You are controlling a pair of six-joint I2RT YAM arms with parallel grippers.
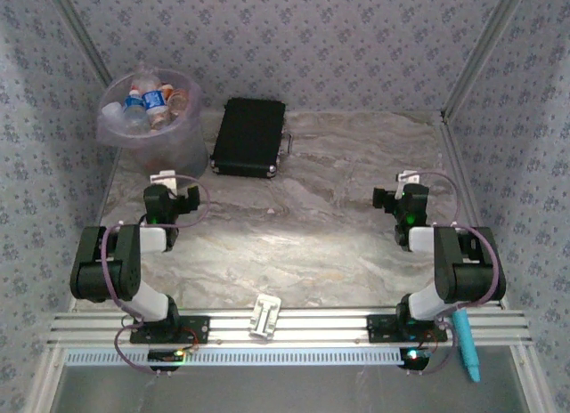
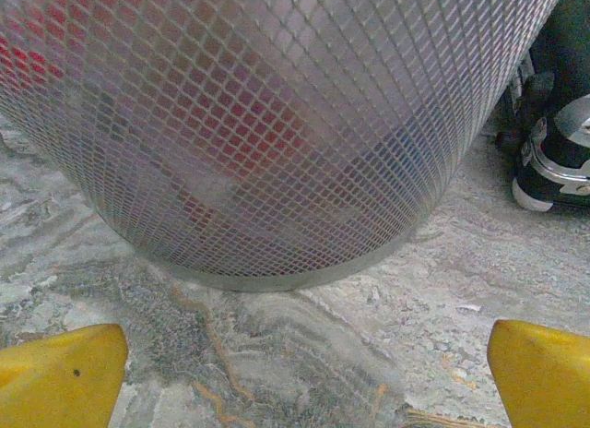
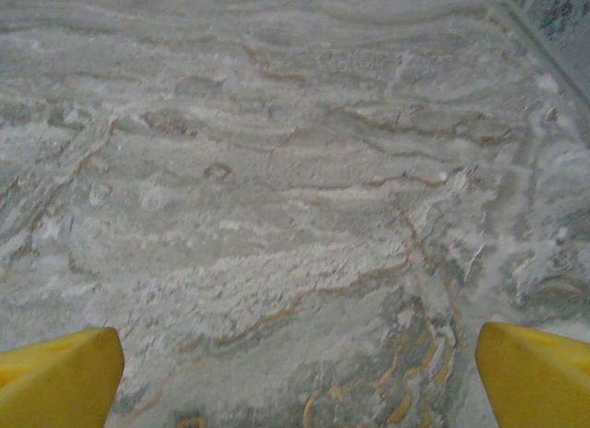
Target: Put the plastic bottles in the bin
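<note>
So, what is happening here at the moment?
Nothing is being handled. The plastic bottles lie in the bin at the far left of the table, beside a black case. The left gripper is open and empty, low in front of the bin's base. The right gripper is open and empty over the table. The job looks done.

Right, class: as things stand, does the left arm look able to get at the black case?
Probably yes. The left gripper, jaws open, sits just before the bin; the black case lies close by, right of the bin, with nothing between gripper and case.
</note>
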